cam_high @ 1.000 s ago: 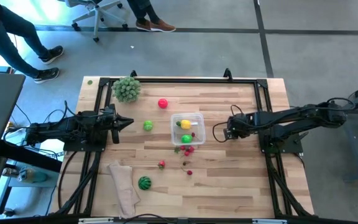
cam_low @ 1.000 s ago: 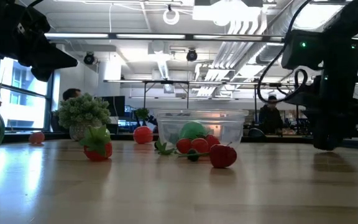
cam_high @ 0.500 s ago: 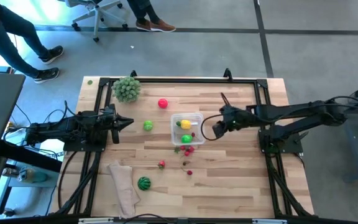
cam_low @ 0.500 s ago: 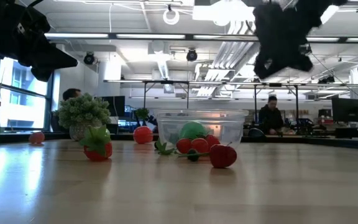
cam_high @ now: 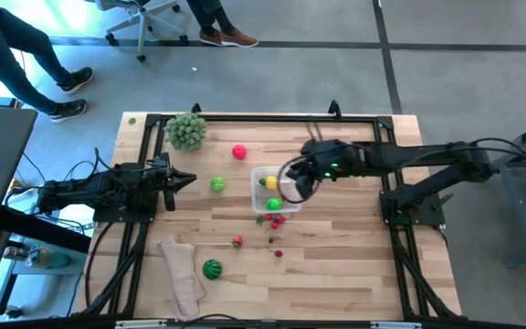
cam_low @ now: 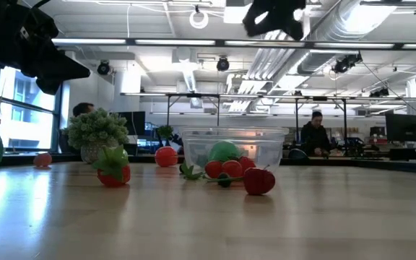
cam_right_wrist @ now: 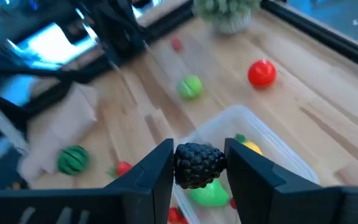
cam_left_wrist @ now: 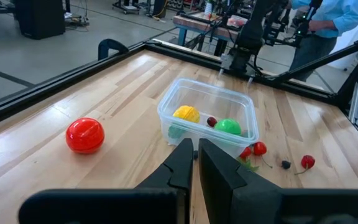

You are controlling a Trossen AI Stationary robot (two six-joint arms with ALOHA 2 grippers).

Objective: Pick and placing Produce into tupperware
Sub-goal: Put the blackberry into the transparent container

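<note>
Above the tupperware (cam_high: 275,189), right claw (cam_right_wrist: 197,167) grips blackberry (cam_right_wrist: 197,165).

We see the box (cam_high: 275,188) in the middle of the table (cam_high: 336,265), with 3 fruits inside. The right gripper (cam_high: 292,180) hangs over it, holding a berry (cam_right_wrist: 197,165).

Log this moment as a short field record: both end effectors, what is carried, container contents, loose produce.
right end effector: above the tupperware, shut on a dark bumpy berry
left end effector: shut, empty, waiting at the table's left side
tupperware contents: yellow piece, green piece, small dark red piece
loose produce: red ball, green ball, watermelon ball, small red pieces beside the tupperware
other: leafy ball, beige cloth
</note>
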